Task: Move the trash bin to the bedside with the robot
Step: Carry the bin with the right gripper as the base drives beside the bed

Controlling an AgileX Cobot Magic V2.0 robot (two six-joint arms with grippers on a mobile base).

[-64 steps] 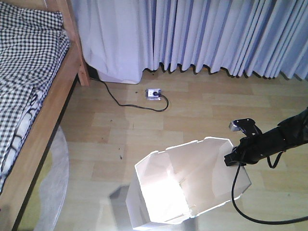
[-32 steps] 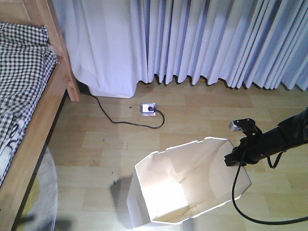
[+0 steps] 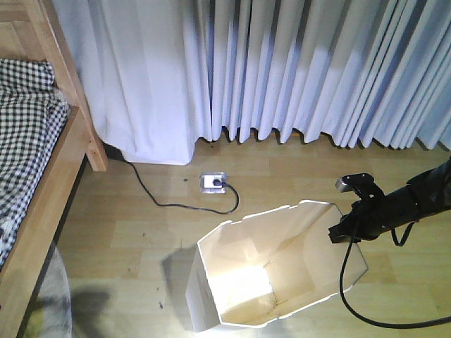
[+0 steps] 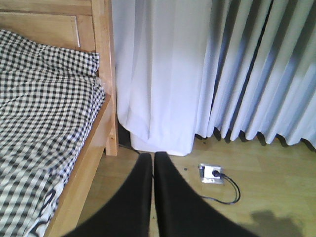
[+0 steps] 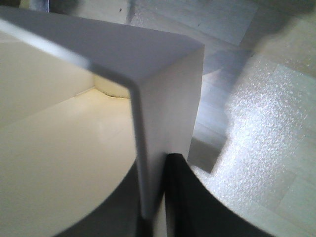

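Observation:
The white faceted trash bin point(image 3: 243, 289) is held above the wooden floor low in the front view, its cream inside lit. My right gripper point(image 3: 343, 233), on a thin black arm with a trailing cable, is shut on the bin's right rim. In the right wrist view the bin wall point(image 5: 168, 74) sits pinched between the dark jaws of the right gripper point(image 5: 155, 200). The bed point(image 3: 44, 204), wooden frame with checked bedding point(image 3: 21, 113), lies along the left edge, apart from the bin. My left gripper point(image 4: 154, 159) is shut on nothing, above the floor beside the bed's post point(image 4: 102, 74).
Pale pleated curtains point(image 3: 282, 70) hang across the back down to the floor. A floor socket point(image 3: 213, 182) with a black cable point(image 3: 151, 198) lies between bed and bin. A rounded grey rug point(image 3: 51, 299) lies by the bed at lower left.
The whole view has shifted: bed, socket and curtains slid left and down in the frame. The bin and my right gripper keep their place in the frame, still clamped together.

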